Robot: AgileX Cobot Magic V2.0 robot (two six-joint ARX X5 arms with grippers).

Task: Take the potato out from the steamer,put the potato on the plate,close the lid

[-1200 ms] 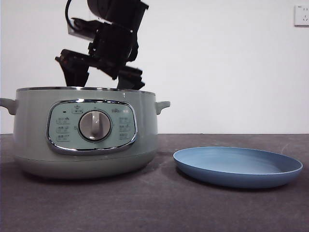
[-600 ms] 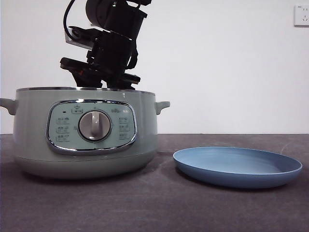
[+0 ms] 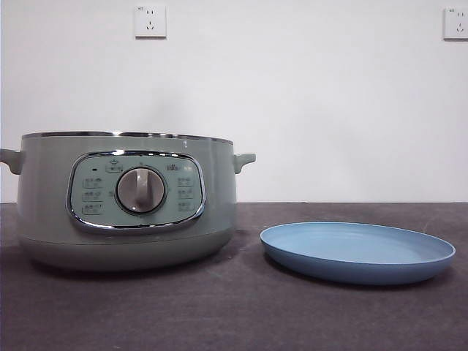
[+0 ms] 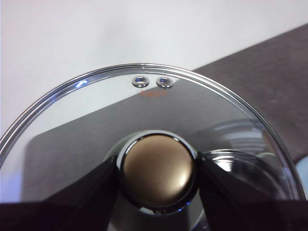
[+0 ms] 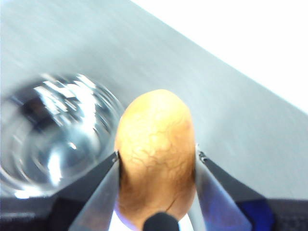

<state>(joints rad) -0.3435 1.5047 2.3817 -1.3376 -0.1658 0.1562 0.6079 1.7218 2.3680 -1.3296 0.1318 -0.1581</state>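
The pale green steamer (image 3: pixel 124 201) stands at the left of the table with no lid on it. The light blue plate (image 3: pixel 358 252) lies empty to its right. No arm shows in the front view. In the right wrist view my right gripper (image 5: pixel 156 166) is shut on the orange-brown potato (image 5: pixel 156 144), held in the air above the blurred shiny inside of the steamer (image 5: pixel 53 134). In the left wrist view my left gripper (image 4: pixel 156 175) is shut on the knob (image 4: pixel 156 168) of the clear glass lid (image 4: pixel 144 110), held clear of the table.
The dark table top (image 3: pixel 234 314) stretches in front of the steamer and plate. A white wall with two sockets (image 3: pixel 150 22) stands behind.
The dark arm that was reaching into the steamer has risen out of the front view. The steamer and plate have stayed in place.
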